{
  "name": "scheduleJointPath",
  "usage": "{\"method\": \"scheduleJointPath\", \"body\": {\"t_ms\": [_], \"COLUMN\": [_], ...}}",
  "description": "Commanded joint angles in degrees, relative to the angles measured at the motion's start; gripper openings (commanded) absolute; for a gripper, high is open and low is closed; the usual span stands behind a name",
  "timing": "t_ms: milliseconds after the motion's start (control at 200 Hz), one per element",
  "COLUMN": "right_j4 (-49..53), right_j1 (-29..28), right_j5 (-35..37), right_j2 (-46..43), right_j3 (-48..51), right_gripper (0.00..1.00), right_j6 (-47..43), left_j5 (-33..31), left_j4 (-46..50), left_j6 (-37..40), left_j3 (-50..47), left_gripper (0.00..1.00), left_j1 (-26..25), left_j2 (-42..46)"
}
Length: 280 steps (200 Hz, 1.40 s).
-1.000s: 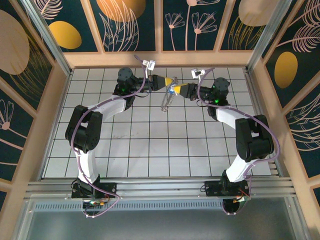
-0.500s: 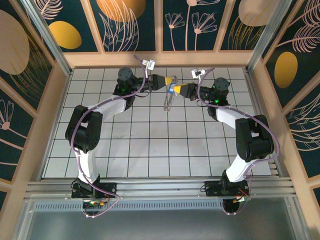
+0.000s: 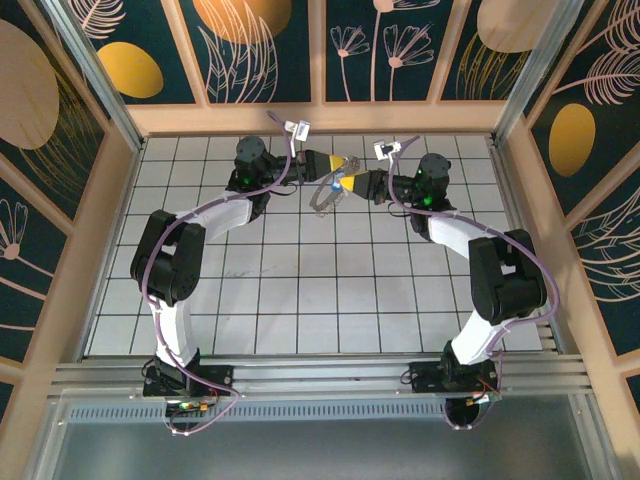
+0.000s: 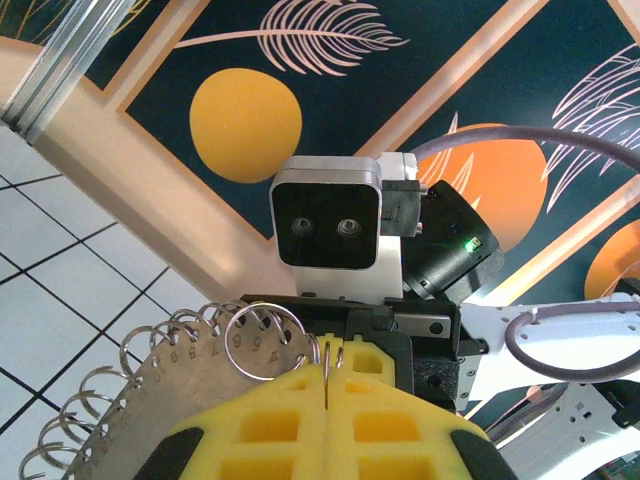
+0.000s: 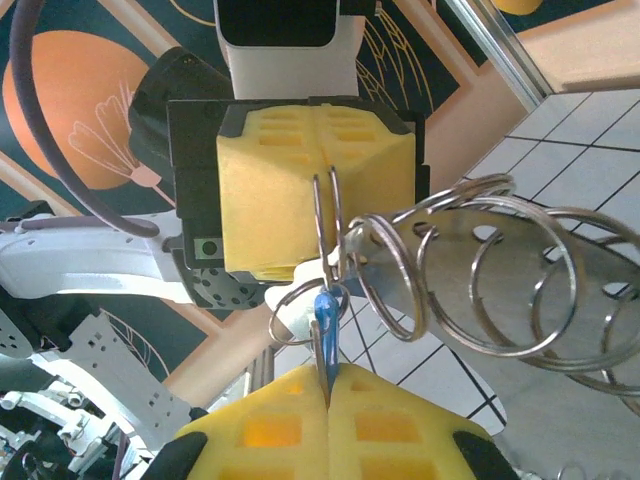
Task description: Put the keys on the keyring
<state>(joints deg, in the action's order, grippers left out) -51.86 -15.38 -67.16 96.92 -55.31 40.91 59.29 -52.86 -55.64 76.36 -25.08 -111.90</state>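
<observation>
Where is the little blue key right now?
In the right wrist view, the blue key sticks up at bottom centre, pinched by the right end effector, just left of the keyring.

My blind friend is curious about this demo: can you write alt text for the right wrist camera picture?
The right gripper, yellow foam fingers shut at the bottom edge, pinches a blue key pointing up at a thin wire keyring clamped in the left gripper facing it. A metal plate strung with large split rings extends to the right.
</observation>
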Motion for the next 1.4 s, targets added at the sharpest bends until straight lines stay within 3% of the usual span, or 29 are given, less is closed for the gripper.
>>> {"method": "scheduleJointPath", "body": {"t_ms": [0,320,395,500,666,1011,1141,1396], "right_j4": [3.33,9.29,13.53,17.12,16.77,13.59,9.82,9.39], "right_j1": [-1.3,-1.56,-1.34,-0.38,2.07,2.0,0.1,-2.9], "right_j5": [-2.08,-2.24,-1.47,-0.01,4.1,29.64,31.49,32.97], "right_j2": [0.53,-1.3,-3.49,-7.12,-13.11,-20.46,-18.62,-12.74], "right_j3": [-2.05,-1.81,-0.38,2.2,6.79,6.95,4.5,-2.31], "right_gripper": [0.0,0.0,0.18,0.27,0.29,0.35,0.34,0.32], "right_j6": [-2.67,-5.98,-9.12,-11.55,-9.62,3.98,8.47,9.23], "left_j5": [-2.05,-3.82,-4.97,-6.54,-8.51,-11.27,-12.75,-13.22], "left_j4": [-3.98,-3.59,-2.25,-0.55,-0.09,0.47,1.44,1.56], "left_j6": [-0.71,0.12,1.26,3.09,3.94,5.5,6.79,7.16], "left_j3": [0.55,-0.84,-0.95,-1.21,-1.65,-2.18,-2.48,-2.79], "left_gripper": [0.0,0.0,0.0,0.0,0.0,0.0,0.0,0.0], "left_j1": [-0.21,-0.23,-0.19,-0.23,-0.23,-0.2,-0.23,-0.3], "left_j2": [2.51,3.78,4.35,5.17,5.59,6.25,6.57,6.25]}}
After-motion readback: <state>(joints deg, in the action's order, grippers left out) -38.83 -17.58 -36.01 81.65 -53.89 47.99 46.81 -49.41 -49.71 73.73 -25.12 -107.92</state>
